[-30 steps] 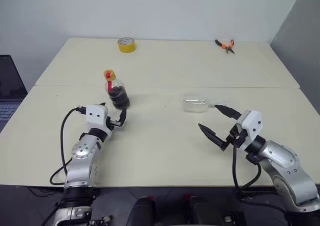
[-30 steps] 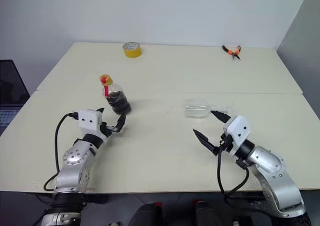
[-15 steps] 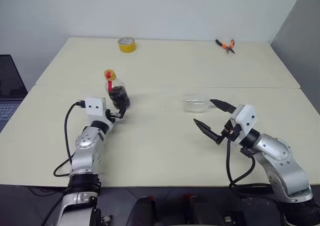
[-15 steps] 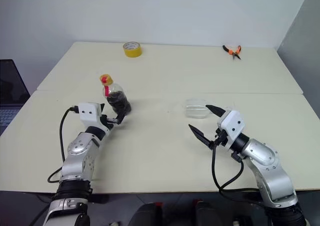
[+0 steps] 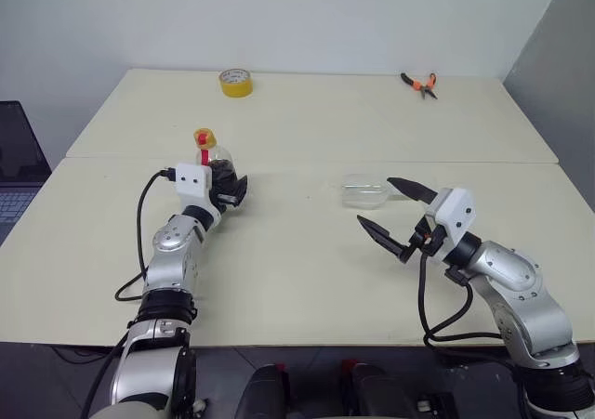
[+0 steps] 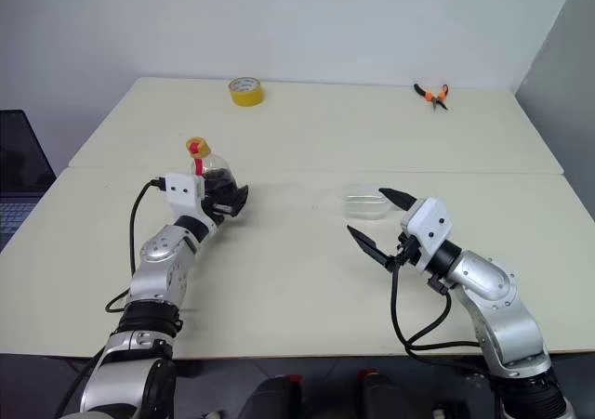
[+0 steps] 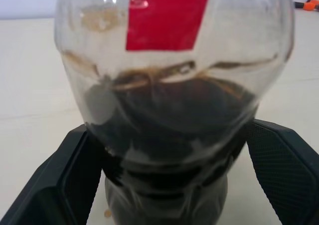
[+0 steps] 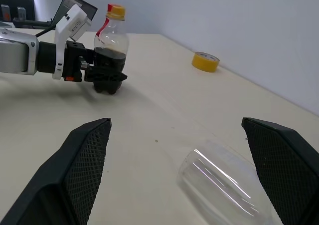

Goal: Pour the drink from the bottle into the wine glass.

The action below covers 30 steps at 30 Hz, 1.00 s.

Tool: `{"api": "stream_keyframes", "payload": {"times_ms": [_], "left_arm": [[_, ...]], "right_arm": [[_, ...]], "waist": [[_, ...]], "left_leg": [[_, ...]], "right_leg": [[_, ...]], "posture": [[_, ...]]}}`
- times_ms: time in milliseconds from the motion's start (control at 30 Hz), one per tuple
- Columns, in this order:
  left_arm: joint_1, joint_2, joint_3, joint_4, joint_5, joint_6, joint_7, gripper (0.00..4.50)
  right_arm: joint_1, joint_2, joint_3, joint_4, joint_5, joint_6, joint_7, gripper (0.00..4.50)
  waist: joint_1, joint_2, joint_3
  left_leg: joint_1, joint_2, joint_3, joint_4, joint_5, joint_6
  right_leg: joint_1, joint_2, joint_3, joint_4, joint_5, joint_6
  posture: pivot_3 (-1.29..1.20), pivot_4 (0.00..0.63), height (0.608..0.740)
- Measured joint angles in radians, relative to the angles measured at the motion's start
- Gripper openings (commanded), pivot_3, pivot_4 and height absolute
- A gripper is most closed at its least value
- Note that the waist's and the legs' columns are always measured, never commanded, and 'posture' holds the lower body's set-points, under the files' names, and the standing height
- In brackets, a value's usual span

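Clear glossy plastic bottle [image 5: 216, 163], transparent shiny wine glass [image 5: 363, 191], smooth matt table [image 5: 307, 122]

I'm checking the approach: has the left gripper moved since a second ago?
Yes. The left gripper has advanced up the table to the bottle, which stayed put; its open fingers now flank the bottle's lower body.

On the table [image 5: 307, 280], the bottle [image 5: 217, 163] stands upright at the left, between the open fingers of the left gripper [image 5: 231, 189]. The wine glass [image 5: 363, 191] lies on its side right of centre, just beyond the right gripper [image 5: 395, 216]. Tape roll [image 5: 235, 82] and pliers [image 5: 419, 84] lie along the far edge, left and right.
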Motion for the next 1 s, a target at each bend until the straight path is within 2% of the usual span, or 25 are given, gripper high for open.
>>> {"api": "stream_keyframes", "payload": {"times_ms": [67, 167, 333, 467, 600, 800, 1000], "left_arm": [[-0.014, -0.001, 0.000, 0.024, 0.000, -0.018, 0.000, 4.46], [-0.018, -0.002, 0.001, 0.038, 0.001, -0.040, 0.000, 3.89], [-0.017, -0.007, 0.001, 0.043, 0.003, -0.053, -0.003, 2.60], [0.004, -0.010, 0.000, 0.011, 0.002, -0.045, -0.003, 2.03], [0.074, -0.014, -0.012, -0.114, 0.007, 0.006, 0.002, 1.95], [0.221, -0.043, -0.126, -0.466, 0.068, 0.126, 0.036, 1.94], [0.273, -0.119, -0.226, -0.639, 0.142, 0.187, 0.100, 1.92]], "right_arm": [[0.000, -0.001, 0.000, 0.000, -0.001, 0.004, 0.000, 4.50], [0.000, -0.002, 0.000, 0.000, -0.001, 0.011, 0.000, 4.50], [-0.008, -0.002, 0.000, 0.000, -0.001, 0.017, 0.000, 4.50], [-0.025, -0.002, -0.001, -0.002, 0.000, 0.023, -0.001, 4.50], [-0.060, 0.024, -0.011, -0.014, 0.028, 0.096, -0.034, 4.50], [-0.193, 0.102, -0.040, -0.121, 0.158, 0.329, -0.166, 4.50], [-0.294, 0.230, 0.031, -0.144, 0.179, 0.516, -0.313, 4.50]], "waist": [[0.000, 0.000, 0.000], [0.000, 0.000, 0.000], [0.000, 0.000, 0.000], [0.000, 0.000, 0.000], [-0.003, 0.000, 0.000], [-0.001, 0.000, 0.000], [-0.001, 0.000, 0.000]], "left_leg": [[0.000, 0.000, 0.000, 0.000, 0.000, 0.000], [0.000, 0.000, 0.000, 0.000, 0.000, 0.000], [0.000, 0.000, 0.000, 0.000, 0.000, 0.000], [0.000, 0.000, 0.000, 0.000, 0.000, 0.000], [0.000, 0.000, 0.000, 0.000, 0.000, 0.000], [-0.001, 0.001, -0.001, 0.000, 0.000, 0.000], [-0.001, 0.001, -0.001, 0.000, 0.000, 0.000]], "right_leg": [[0.000, 0.000, 0.000, 0.000, 0.000, 0.000], [0.000, 0.000, 0.000, 0.000, 0.000, 0.000], [0.000, 0.000, 0.000, 0.000, 0.000, 0.000], [0.000, 0.000, 0.000, 0.000, 0.000, 0.000], [0.000, 0.000, 0.001, 0.000, 0.000, 0.000], [-0.001, 0.000, 0.000, 0.000, 0.000, 0.000], [-0.001, 0.000, 0.000, 0.001, 0.000, 0.000]], "posture": [[0.00, 0.150, 0.740], [0.00, 0.150, 0.740], [0.00, 0.150, 0.740], [0.00, 0.150, 0.740], [0.00, 0.150, 0.740], [0.00, 0.150, 0.740], [0.00, 0.150, 0.740]]}}
